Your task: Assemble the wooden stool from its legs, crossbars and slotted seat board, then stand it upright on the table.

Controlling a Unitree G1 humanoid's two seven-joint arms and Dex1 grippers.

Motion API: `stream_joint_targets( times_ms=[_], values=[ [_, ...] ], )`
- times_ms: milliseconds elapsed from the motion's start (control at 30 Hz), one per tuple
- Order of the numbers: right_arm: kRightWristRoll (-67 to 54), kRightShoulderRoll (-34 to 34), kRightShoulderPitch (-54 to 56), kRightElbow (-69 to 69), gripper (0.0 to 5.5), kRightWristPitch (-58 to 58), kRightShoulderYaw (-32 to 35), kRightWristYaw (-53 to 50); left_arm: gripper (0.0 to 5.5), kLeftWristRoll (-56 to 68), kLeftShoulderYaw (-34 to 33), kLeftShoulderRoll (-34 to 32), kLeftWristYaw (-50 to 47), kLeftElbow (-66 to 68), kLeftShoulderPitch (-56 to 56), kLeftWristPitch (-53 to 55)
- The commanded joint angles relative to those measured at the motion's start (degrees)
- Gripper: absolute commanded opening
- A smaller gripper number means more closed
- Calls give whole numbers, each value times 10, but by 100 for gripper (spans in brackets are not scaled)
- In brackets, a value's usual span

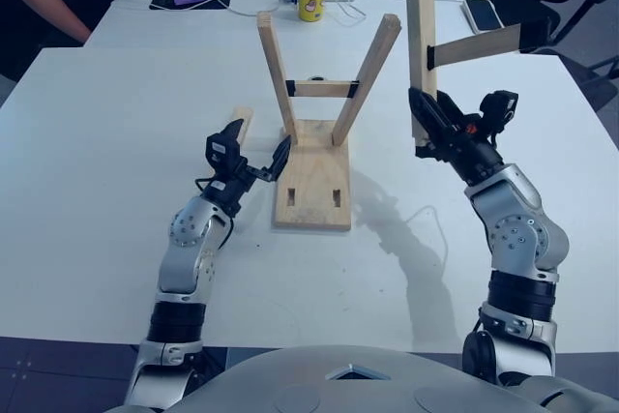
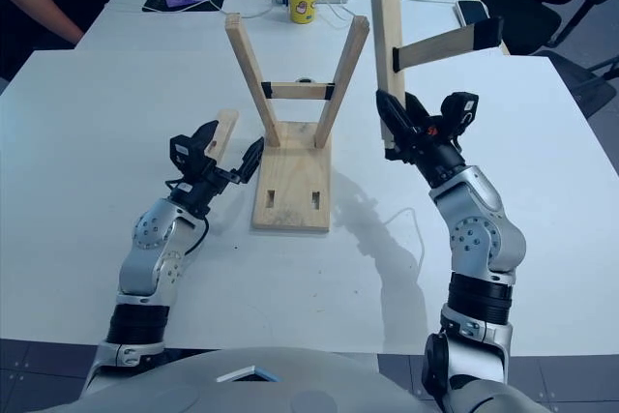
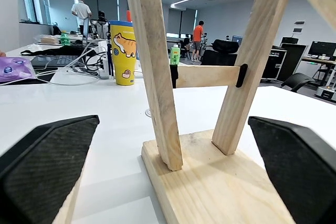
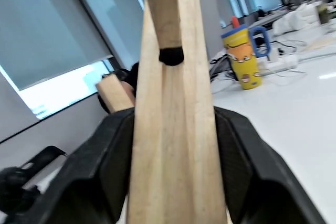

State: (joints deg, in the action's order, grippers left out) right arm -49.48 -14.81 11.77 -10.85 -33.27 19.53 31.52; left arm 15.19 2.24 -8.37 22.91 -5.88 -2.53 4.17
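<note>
Above the white table [image 1: 116, 142], the right hand [image 1: 426, 111] grips a wooden leg [image 1: 419, 16].

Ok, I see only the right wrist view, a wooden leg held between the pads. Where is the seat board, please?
Observer: The seat board lies flat on the table, left of your right tool; two legs already stand in it.
Operator: Are slots free for my leg?
Observer: Yes, two empty slots at the board's near end.
Operator: And the left tool?
Observer: It is open, beside the board's left edge, holding nothing.
</note>
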Motion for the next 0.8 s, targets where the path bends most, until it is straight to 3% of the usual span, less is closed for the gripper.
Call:
stream_joint_targets(
  times_ms=[33, 333, 800],
  values=[
    [-118, -25, 8, -5, 207, -60, 40, 31, 529, 10, -5, -19, 19, -4, -8, 21],
    [-125, -70, -27, -11, 207, -142, -59, 116, 529, 108, -1, -38, 105, -25, -6, 122],
    [-106, -99, -21, 20, 207, -161, -104, 182, 529, 328, -106, -102, 170, -66, -46, 302]
  ],
)
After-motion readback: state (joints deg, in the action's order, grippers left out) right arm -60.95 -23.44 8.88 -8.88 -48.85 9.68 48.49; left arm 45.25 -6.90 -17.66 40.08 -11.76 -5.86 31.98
